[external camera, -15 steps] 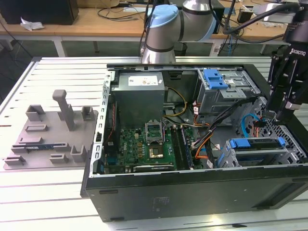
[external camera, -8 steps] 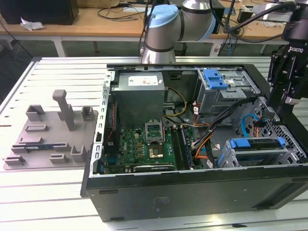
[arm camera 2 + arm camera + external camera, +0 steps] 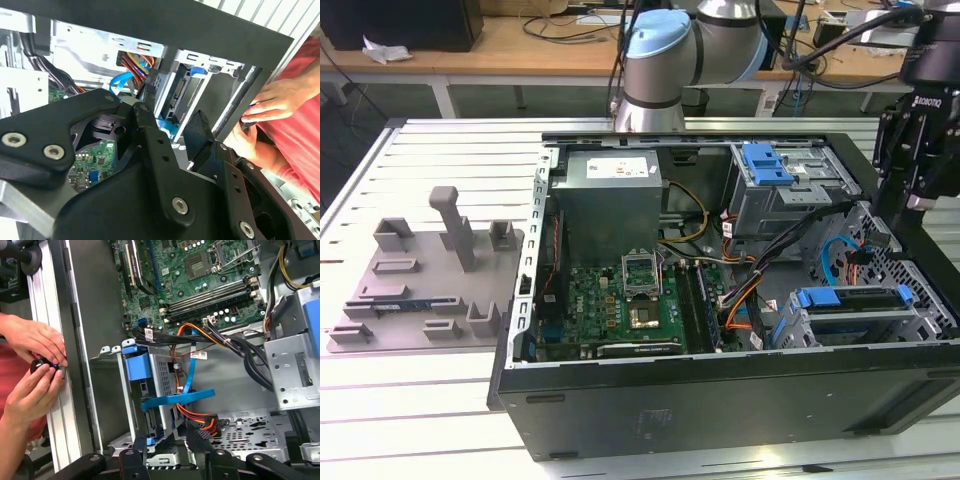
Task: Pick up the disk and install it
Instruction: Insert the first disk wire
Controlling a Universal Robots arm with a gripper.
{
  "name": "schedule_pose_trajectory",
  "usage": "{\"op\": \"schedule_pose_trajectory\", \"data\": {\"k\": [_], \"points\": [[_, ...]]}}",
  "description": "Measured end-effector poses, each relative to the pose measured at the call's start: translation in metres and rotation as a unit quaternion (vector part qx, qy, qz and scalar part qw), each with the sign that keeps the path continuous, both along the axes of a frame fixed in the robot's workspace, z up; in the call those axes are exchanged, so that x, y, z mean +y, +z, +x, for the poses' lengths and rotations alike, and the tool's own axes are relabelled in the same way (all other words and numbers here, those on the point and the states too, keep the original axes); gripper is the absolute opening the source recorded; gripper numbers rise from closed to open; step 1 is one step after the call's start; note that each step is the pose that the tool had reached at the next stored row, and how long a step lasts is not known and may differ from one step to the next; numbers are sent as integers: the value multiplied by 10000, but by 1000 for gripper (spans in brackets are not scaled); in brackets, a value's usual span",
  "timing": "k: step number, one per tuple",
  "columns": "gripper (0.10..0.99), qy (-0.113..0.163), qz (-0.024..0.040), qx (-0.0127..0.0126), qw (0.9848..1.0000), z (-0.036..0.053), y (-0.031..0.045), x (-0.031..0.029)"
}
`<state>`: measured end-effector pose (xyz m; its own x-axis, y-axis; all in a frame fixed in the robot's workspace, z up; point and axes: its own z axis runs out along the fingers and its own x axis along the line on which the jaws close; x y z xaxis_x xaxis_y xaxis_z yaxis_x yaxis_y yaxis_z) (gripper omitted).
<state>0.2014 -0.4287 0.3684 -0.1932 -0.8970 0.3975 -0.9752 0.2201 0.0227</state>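
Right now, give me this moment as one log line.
gripper: open, holding nothing | nearest: drive cage with blue bracket | person's hands: at case edge

A: Case?
B: Open computer case [image 3: 95, 315], motherboard [image 3: 200, 270] bare inside.
A: Cables?
B: Black cable bundle [image 3: 235, 342], orange wires [image 3: 192, 330], and a blue cable [image 3: 175, 400] crossing the drive cage [image 3: 162, 375]. A blue bracket [image 3: 136, 365] sits in that cage.
A: Tool?
B: Tool [image 3: 170, 442] at the case's rim, fingers apart, gripping nothing.
A: People?
B: Upper hand [image 3: 35, 337] and lower hand [image 3: 30, 395] at the case's outer wall, both on a small dark round thing [image 3: 40, 365]. Can't tell what it is.
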Motion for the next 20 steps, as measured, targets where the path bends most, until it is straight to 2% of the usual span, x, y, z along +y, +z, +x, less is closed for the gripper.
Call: {"op": "schedule_pose_trajectory", "data": {"k": [1, 3, 6, 14, 20], "points": [[490, -4, -9, 0, 10000, 5, -9, 17], [353, -22, -46, 0, 10000, 15, -47, 78], [353, -42, -78, 0, 10000, 18, -89, 129], [353, -58, -114, 13, 9999, 29, -184, 150], [353, -108, -123, 18, 9999, 100, -223, 175]]}}
